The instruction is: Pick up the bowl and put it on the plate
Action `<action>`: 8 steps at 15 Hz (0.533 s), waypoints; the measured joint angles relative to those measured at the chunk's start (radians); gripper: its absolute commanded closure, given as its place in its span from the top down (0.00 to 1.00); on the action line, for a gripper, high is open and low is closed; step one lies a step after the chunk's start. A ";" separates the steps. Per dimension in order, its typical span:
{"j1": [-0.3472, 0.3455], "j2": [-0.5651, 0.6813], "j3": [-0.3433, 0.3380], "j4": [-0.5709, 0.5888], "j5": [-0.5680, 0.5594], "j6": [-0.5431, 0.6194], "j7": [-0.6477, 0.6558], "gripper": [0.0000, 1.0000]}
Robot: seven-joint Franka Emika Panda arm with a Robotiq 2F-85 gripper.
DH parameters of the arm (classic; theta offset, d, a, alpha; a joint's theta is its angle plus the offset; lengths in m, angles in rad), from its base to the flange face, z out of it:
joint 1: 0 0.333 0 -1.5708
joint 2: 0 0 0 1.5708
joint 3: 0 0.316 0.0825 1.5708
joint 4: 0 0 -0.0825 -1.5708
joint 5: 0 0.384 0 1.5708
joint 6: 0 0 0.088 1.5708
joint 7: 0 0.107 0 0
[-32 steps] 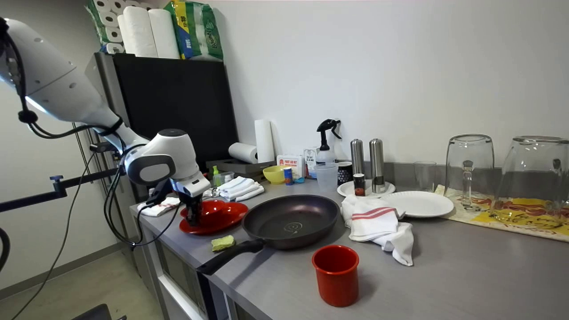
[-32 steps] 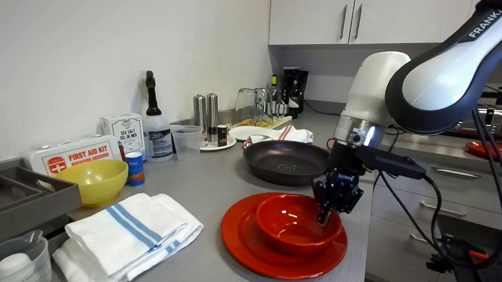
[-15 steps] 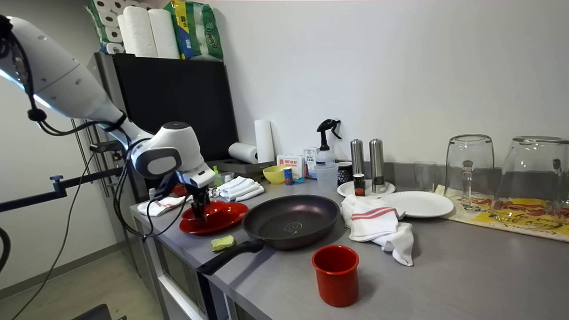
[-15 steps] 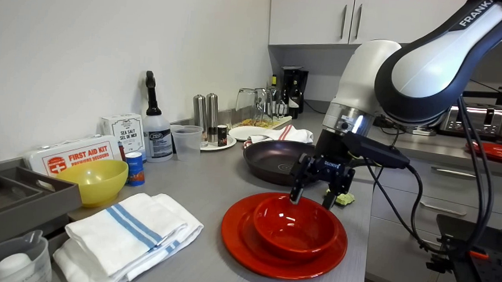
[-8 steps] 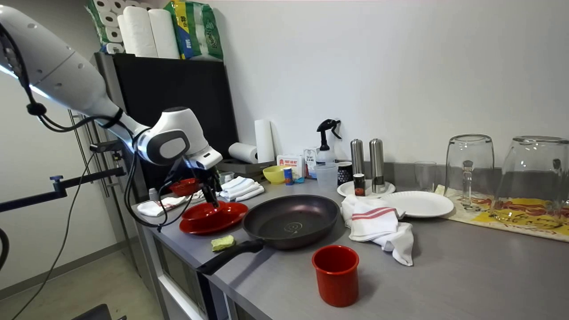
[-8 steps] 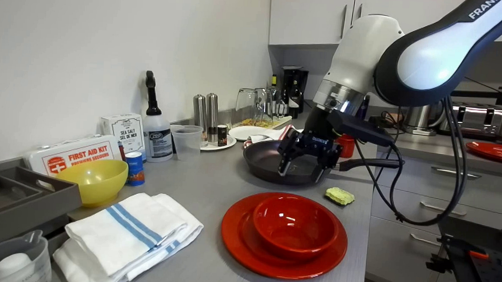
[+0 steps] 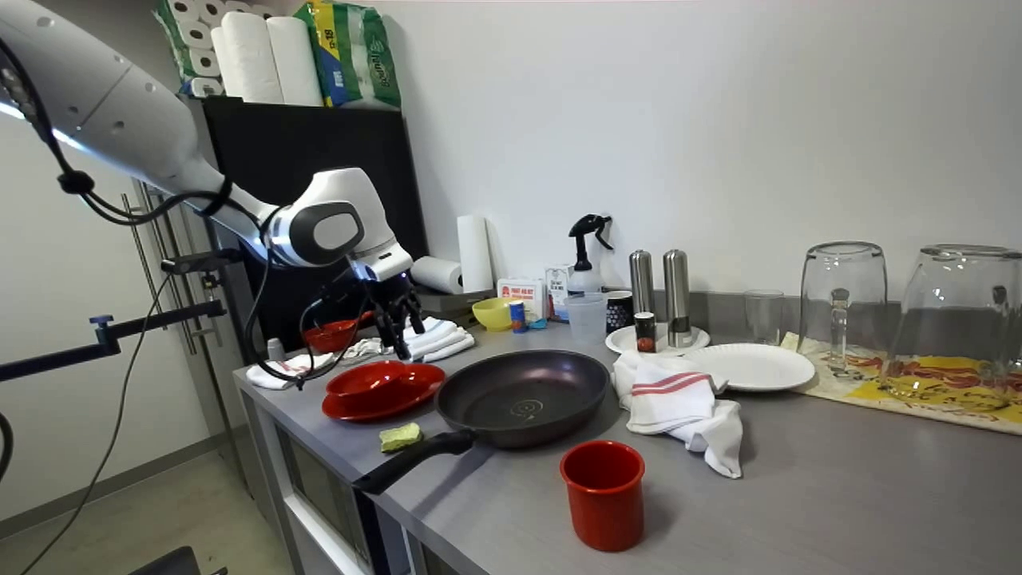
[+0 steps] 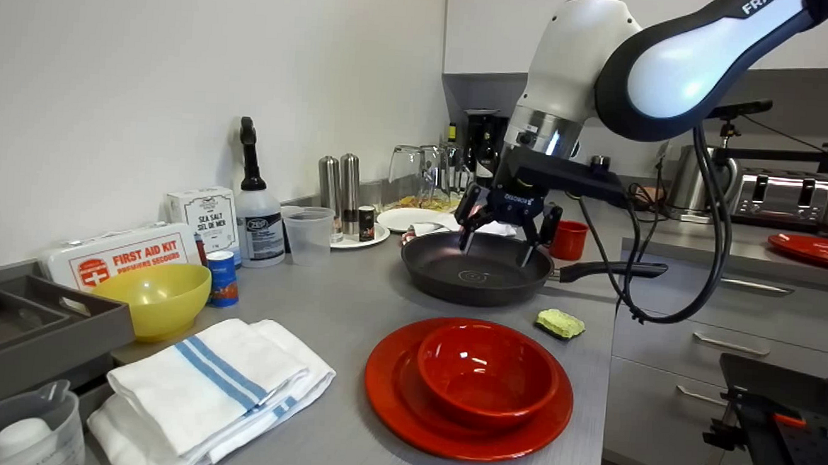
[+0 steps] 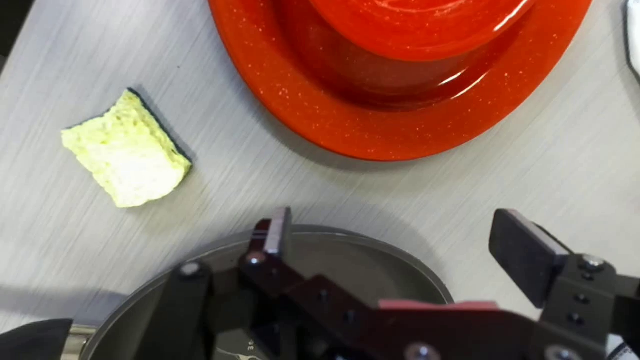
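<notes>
Red bowl [image 8: 488,374] sits on red plate [image 8: 394,401], lower middle, exterior view; placement looks done. Tool [image 8: 496,249] spread wide, empty, over pan [image 8: 479,275], height hard to judge. Early descent could clip pan; low swing could nudge bowl off-centre.

Wrist view: top edge crops red bowl [image 9: 425,27] and red plate [image 9: 382,132]. Frying pan [image 9: 355,265] runs out the bottom, part-hidden behind the gripper [image 9: 392,235], itself cropped. White thing [image 9: 635,37] at right edge, unclear what. In an exterior view, clear jug [image 8: 70,433] and folded towels [image 8: 215,378] run off the bottom; print on blue canister [image 8: 223,279] unreadable. In an exterior view, right edge cuts glass pitcher [image 7: 954,319], left edge cuts arm [image 7: 120,112].
</notes>
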 measured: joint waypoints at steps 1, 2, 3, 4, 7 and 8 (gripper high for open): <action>-0.002 0.000 0.000 0.007 -0.005 -0.006 -0.008 1.00; -0.002 0.000 0.000 0.012 -0.012 -0.009 -0.020 1.00; -0.002 0.000 0.001 0.015 -0.020 -0.014 -0.045 1.00; -0.002 0.000 0.002 0.016 -0.026 -0.020 -0.082 1.00; -0.002 0.000 0.002 0.017 -0.045 -0.049 -0.212 1.00; -0.002 0.000 0.002 0.018 -0.059 -0.059 -0.249 1.00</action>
